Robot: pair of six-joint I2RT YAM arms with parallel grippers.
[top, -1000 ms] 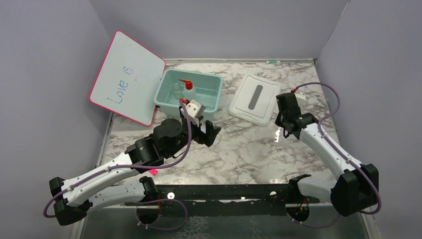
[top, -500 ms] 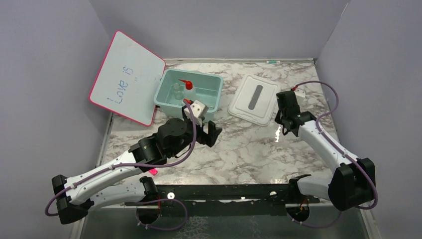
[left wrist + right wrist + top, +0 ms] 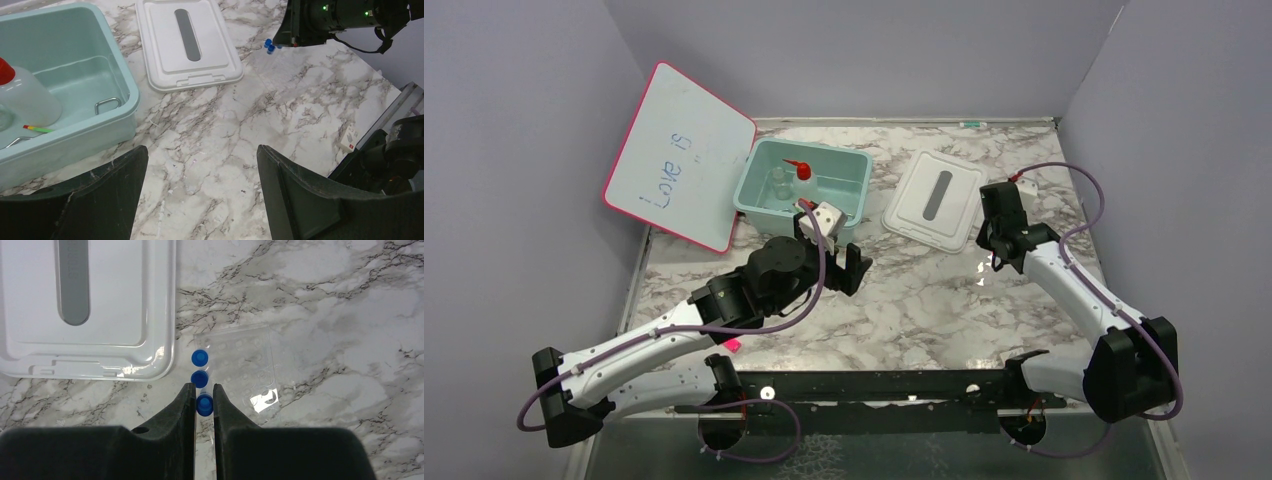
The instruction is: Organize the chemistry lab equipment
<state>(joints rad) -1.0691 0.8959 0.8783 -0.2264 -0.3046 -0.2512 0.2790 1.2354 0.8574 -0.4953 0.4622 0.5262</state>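
Whiteboard [image 3: 679,155], leaning at left, hand-lettered "Love is"; teal bin [image 3: 759,180] beside it holds red-nozzled squeeze bottle [image 3: 803,180]; left gripper [image 3: 200,150] spread wide, empty, near bin; white lid [image 3: 934,197] lies flat; right gripper [image 3: 202,387], nearly closed, pinches one blue-capped vial [image 3: 204,405] of three beside lid.

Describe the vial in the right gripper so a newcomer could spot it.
Find the white lid on the table. Off its near right corner, three blue-capped vials border a clear tray. This vial is the row's nearest, pinched between the right gripper's jaws.
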